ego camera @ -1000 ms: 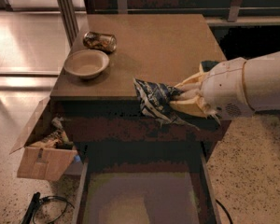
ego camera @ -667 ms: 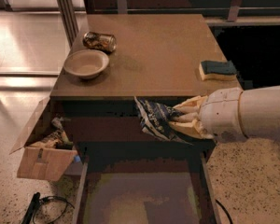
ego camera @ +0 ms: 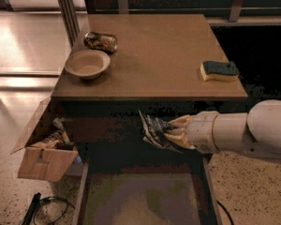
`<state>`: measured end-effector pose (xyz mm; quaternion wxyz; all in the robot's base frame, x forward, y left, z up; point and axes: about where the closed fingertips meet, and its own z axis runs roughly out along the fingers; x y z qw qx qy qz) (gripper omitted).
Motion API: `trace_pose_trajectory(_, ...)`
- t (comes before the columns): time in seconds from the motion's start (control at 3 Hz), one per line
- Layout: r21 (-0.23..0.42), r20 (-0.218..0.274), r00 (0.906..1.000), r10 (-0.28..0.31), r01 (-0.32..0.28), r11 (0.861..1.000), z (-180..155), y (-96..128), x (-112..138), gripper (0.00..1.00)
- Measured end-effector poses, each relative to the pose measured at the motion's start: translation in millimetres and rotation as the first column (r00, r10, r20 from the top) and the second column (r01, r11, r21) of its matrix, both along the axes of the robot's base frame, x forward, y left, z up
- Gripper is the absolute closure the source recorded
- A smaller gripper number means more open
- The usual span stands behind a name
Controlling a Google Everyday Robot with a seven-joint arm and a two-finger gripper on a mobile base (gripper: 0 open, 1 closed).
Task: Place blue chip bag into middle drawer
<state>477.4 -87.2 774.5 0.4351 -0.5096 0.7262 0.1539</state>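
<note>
While the end effector (ego camera: 174,132) pinches the blue chip bag (ego camera: 152,129), the bag hangs above the far end of the open middle drawer (ego camera: 131,198).
Its pale fingers (ego camera: 179,122) are closed on the bag's right end and hide that part; the rest sticks out to the left, crumpled, its white lettering unreadable. The drawer's near end is cut off by the lower edge, and the arm by the right edge. Deep shadow hides the cabinet face behind the bag. On the bench (ego camera: 159,41) above sit a bowl (ego camera: 87,63) and a can (ego camera: 100,41) at the left, and a sponge (ego camera: 219,71) at the right. A cardboard box (ego camera: 43,162) stands on the floor, left.
</note>
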Motion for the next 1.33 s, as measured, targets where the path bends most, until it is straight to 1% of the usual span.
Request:
trace_pose_trajectory(0.33,-0.023,-0.036,0.9982,-0.048,0.048,0.999,-45.4,0.5,27.0,1.00)
trace_pose_trajectory(0.67,-0.023,-0.036,0.9982,-0.048,0.048,0.999,-45.5,0.5,27.0,1.00)
trace_pose_trajectory(1.0,0.000,-0.081,0.9948,-0.062,0.062,0.998,-75.3,2.3,24.2,1.00)
trace_pose_trajectory(1.33,0.013,-0.137,0.9870,-0.085,0.087,0.996,-124.2,5.0,15.3,1.00)
